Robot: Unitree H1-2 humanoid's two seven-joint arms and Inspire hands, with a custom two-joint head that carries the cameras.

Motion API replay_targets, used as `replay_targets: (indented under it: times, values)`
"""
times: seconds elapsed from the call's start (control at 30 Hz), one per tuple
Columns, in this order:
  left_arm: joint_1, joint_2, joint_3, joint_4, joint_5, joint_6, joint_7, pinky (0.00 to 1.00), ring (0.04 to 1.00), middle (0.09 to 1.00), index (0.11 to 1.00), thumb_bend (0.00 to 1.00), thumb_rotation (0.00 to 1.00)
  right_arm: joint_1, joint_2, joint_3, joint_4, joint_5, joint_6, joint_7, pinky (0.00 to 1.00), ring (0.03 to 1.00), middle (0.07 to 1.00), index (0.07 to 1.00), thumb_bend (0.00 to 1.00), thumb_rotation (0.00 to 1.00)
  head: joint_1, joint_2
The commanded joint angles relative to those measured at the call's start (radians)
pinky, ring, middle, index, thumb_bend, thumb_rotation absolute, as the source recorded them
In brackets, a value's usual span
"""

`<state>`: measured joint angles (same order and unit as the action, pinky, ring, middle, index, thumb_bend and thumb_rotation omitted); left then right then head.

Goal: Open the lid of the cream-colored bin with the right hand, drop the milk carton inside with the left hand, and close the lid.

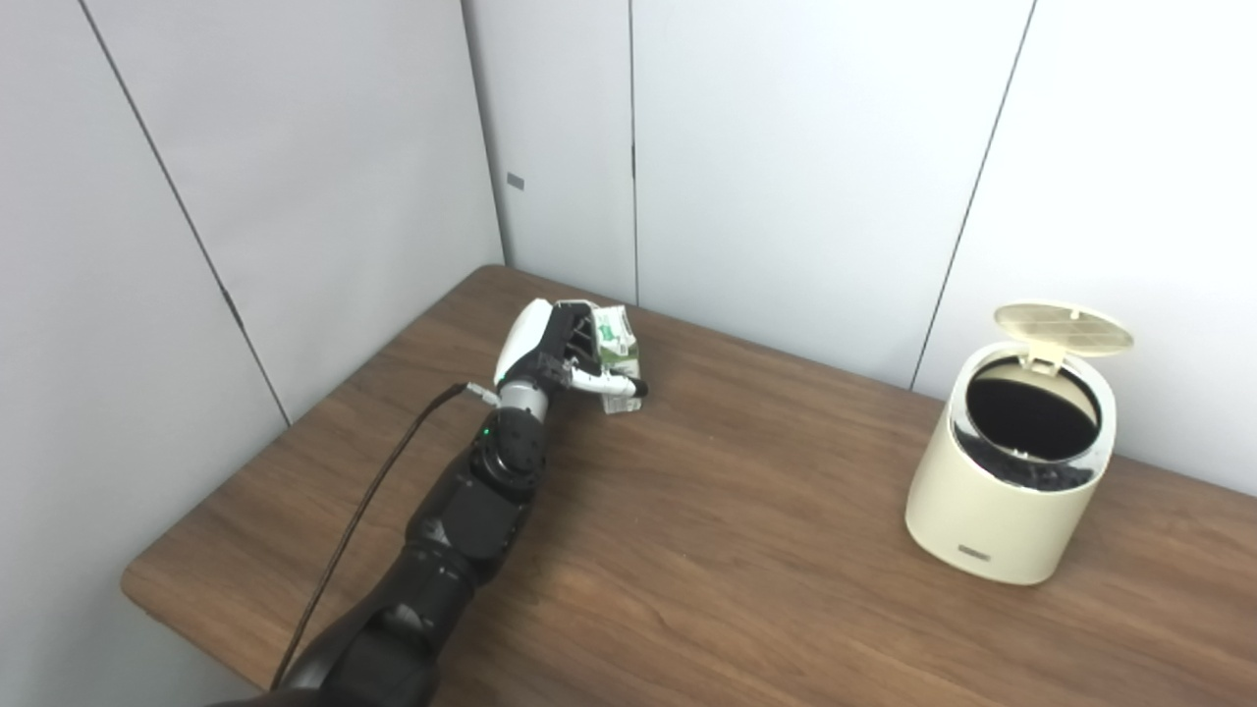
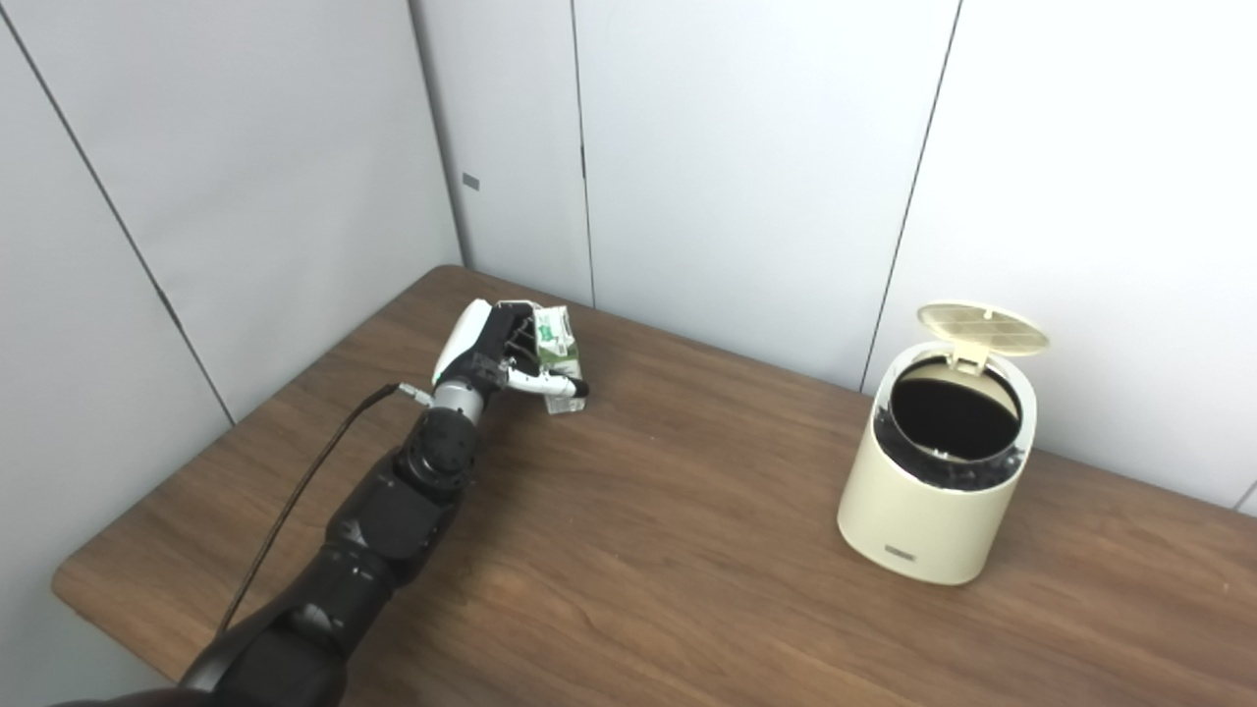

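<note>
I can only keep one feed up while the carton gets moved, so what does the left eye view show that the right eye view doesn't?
Only the left eye view: nothing extra of the work, just more wall left of the table.

Only the right eye view: a little more brown wooden table beyond the bin on the right.

Both: the left hand with its fingers wrapped round the white-and-green milk carton near the far left corner, and the cream-colored round bin with its lid up. The right hand is in neither.
</note>
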<state>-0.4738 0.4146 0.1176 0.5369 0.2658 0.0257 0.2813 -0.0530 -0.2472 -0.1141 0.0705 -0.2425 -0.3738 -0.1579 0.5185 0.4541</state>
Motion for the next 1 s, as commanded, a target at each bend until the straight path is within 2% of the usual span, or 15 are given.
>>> replay_targets:
  times: [0.0, 0.2, 0.4, 0.47, 0.5, 0.53, 0.6, 0.7, 0.73, 0.77, 0.8, 0.83, 0.9, 0.93, 0.97]
  values:
    - [-0.057, -0.003, 0.015, -0.058, 0.003, -0.03, 0.047, 0.37, 0.436, 0.505, 0.47, 0.53, 0.0, 0.032, 0.013, 0.01, 0.039, -0.014, -0.034, -0.01, 0.31, 0.492, 0.616, 0.587, 0.57, 0.79, 0.001, 0.0]
    - [-0.052, -0.045, 0.01, -0.118, 0.025, -0.005, 0.059, 0.29, 0.364, 0.464, 0.485, 0.52, 0.0, 0.028, 0.013, 0.016, 0.049, -0.028, -0.044, -0.016, 0.26, 0.451, 0.616, 0.597, 0.5, 0.78, -0.005, -0.003]
    - [-0.045, -0.06, 0.009, -0.13, 0.034, -0.015, 0.06, 0.31, 0.39, 0.474, 0.48, 0.52, 0.0, 0.031, 0.023, 0.019, 0.039, -0.029, -0.036, -0.019, 0.21, 0.366, 0.598, 0.59, 0.5, 0.77, -0.013, -0.004]
    - [-0.04, -0.063, 0.014, -0.139, 0.027, -0.019, 0.057, 0.32, 0.396, 0.476, 0.48, 0.52, 0.0, 0.034, 0.029, 0.021, 0.032, -0.034, -0.034, -0.022, 0.19, 0.353, 0.594, 0.59, 0.48, 0.76, -0.023, -0.004]
    - [-0.037, -0.064, 0.015, -0.146, 0.03, -0.021, 0.058, 0.33, 0.4, 0.48, 0.478, 0.52, 0.0, 0.036, 0.03, 0.022, 0.027, -0.037, -0.028, -0.021, 0.21, 0.389, 0.596, 0.59, 0.47, 0.76, -0.023, -0.004]
    - [-0.031, -0.066, 0.014, -0.159, 0.03, -0.029, 0.056, 0.33, 0.404, 0.482, 0.477, 0.52, 0.0, 0.039, 0.033, 0.024, 0.015, -0.043, -0.017, -0.02, 0.23, 0.418, 0.601, 0.59, 0.47, 0.76, -0.035, -0.003]
    - [-0.021, -0.067, 0.015, -0.182, 0.03, -0.038, 0.053, 0.32, 0.396, 0.473, 0.482, 0.52, 0.0, 0.045, 0.04, 0.028, -0.003, -0.053, -0.005, -0.019, 0.23, 0.399, 0.607, 0.594, 0.45, 0.76, -0.053, -0.001]
    - [0.014, -0.077, 0.011, -0.278, 0.023, -0.05, 0.033, 0.37, 0.432, 0.493, 0.472, 0.52, 0.0, 0.057, 0.059, 0.038, -0.029, -0.053, 0.009, -0.012, 0.18, 0.313, 0.583, 0.604, 0.45, 0.76, -0.116, 0.009]
    - [0.028, -0.077, 0.005, -0.316, 0.029, -0.057, 0.027, 0.37, 0.434, 0.494, 0.472, 0.52, 0.0, 0.062, 0.068, 0.043, -0.041, -0.056, 0.017, -0.013, 0.17, 0.304, 0.58, 0.605, 0.45, 0.76, -0.158, 0.016]
    - [0.04, -0.075, 0.001, -0.344, 0.033, -0.072, 0.022, 0.37, 0.437, 0.494, 0.472, 0.52, 0.0, 0.066, 0.077, 0.048, -0.051, -0.066, 0.02, -0.015, 0.14, 0.245, 0.535, 0.607, 0.44, 0.74, -0.182, 0.019]
    - [0.051, -0.075, -0.002, -0.37, 0.034, -0.083, 0.018, 0.37, 0.452, 0.49, 0.471, 0.51, 0.0, 0.07, 0.086, 0.052, -0.062, -0.089, 0.023, -0.025, 0.15, 0.272, 0.518, 0.605, 0.41, 0.72, -0.199, 0.021]
    - [0.064, -0.077, -0.003, -0.401, 0.035, -0.1, 0.017, 0.38, 0.461, 0.487, 0.469, 0.51, 0.0, 0.076, 0.101, 0.059, -0.088, -0.122, 0.054, -0.03, 0.18, 0.351, 0.523, 0.601, 0.35, 0.67, -0.239, 0.026]
    - [0.083, -0.081, -0.003, -0.446, 0.038, -0.132, 0.019, 0.38, 0.464, 0.484, 0.47, 0.51, 0.0, 0.086, 0.124, 0.074, -0.127, -0.18, 0.099, -0.04, 0.21, 0.402, 0.563, 0.615, 0.24, 0.57, -0.282, 0.033]
    - [0.09, -0.084, -0.003, -0.467, 0.041, -0.145, 0.02, 0.39, 0.466, 0.483, 0.471, 0.51, 0.0, 0.089, 0.131, 0.081, -0.142, -0.205, 0.114, -0.043, 0.16, 0.329, 0.553, 0.624, 0.22, 0.53, -0.294, 0.035]
    - [0.096, -0.088, -0.004, -0.488, 0.046, -0.16, 0.02, 0.39, 0.464, 0.483, 0.472, 0.51, 0.0, 0.092, 0.138, 0.088, -0.156, -0.219, 0.122, -0.044, 0.15, 0.319, 0.556, 0.629, 0.2, 0.49, -0.313, 0.038]
